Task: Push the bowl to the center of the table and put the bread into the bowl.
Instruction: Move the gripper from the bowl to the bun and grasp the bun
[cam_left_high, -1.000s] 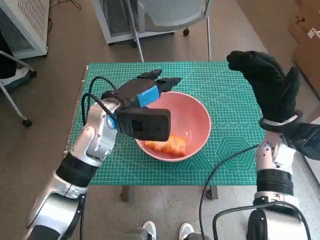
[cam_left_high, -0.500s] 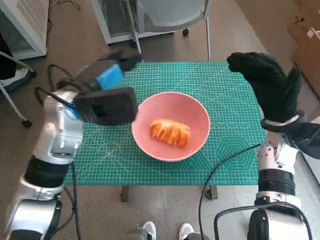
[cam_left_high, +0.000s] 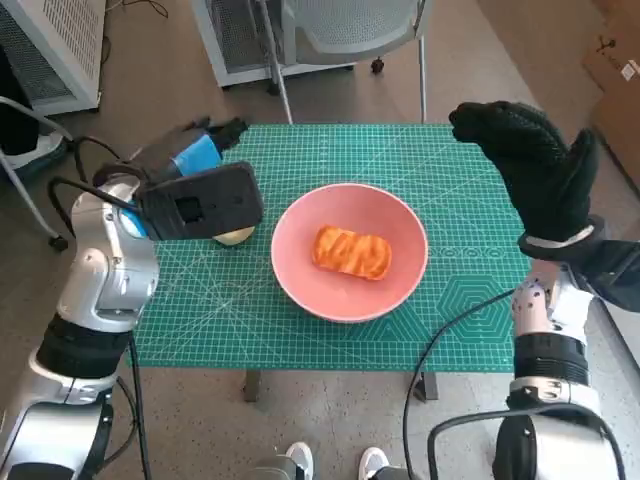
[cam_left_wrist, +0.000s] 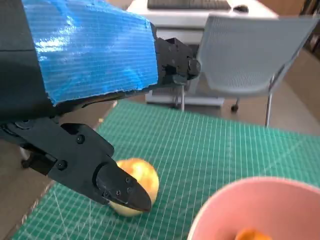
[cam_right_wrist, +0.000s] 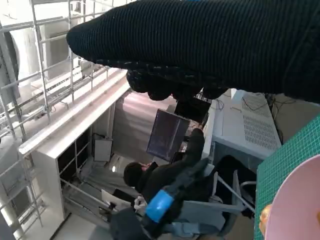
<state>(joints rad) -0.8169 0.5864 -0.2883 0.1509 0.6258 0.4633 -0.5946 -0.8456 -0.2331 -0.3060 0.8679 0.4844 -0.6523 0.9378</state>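
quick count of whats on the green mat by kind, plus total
bowl: 1, pink
bread: 1, lying in the bowl
yellowish round item: 1, on the mat beside the bowl, partly behind the left hand; kind unclear
total: 3

No legible text, label, brand, number or sign appears in any view. The green cutting mat (cam_left_high: 470, 300) on the table carries a printed grid, diagonal lines and small ruler-like marks along its edges and to the right of the pink bowl (cam_left_high: 300, 285), but these are too small and blurred to read as characters.
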